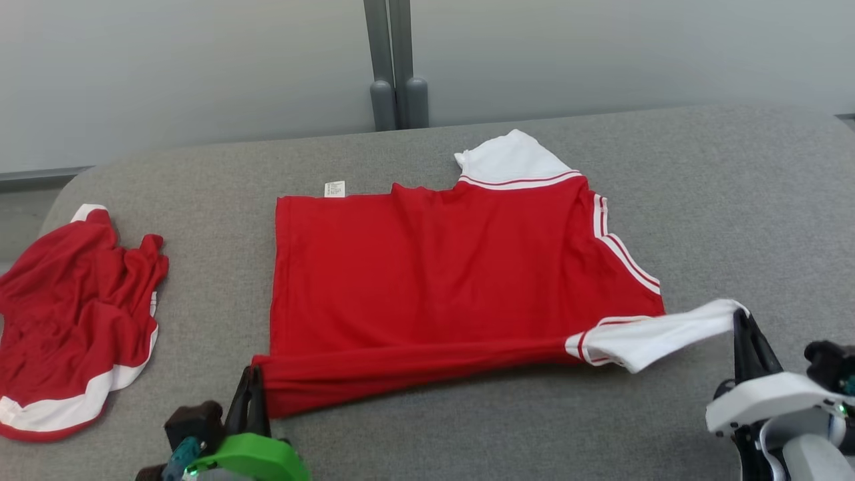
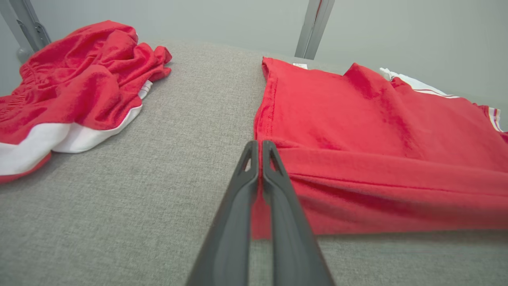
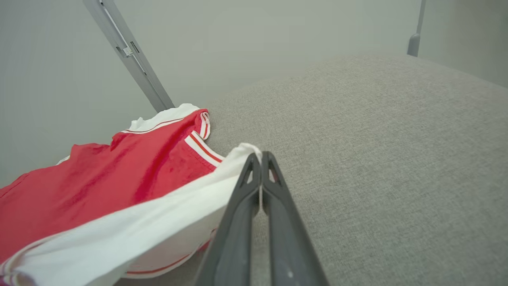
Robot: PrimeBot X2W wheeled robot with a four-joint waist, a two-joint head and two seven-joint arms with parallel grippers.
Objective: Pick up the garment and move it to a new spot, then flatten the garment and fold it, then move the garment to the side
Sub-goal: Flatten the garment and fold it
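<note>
1. Pressing together the fingers of the left end effector (image 1: 254,379) on the near-left hem corner of the red T-shirt (image 1: 434,267), with red cloth caught between them in the left wrist view.
2. Clamping the right end effector (image 1: 740,319) on the tip of the near white sleeve (image 1: 654,337), fingers tight against each other, holding that sleeve stretched out to the right and raised off the grey tabletop (image 1: 735,200).
3. Lying spread over the middle of the tabletop, with the near edge pulled into a long rolled fold running between the two end effectors.
4. Showing a second white sleeve (image 1: 511,160) at the far edge and a small white label (image 1: 334,189) poking out beyond the far-left corner.
5. Resting at the tabletop's left end, well apart from the T-shirt: a crumpled red-and-white garment (image 1: 73,300).
6. Rising behind the far edge, against a pale wall (image 1: 167,67): a grey metal post (image 1: 394,60).
</note>
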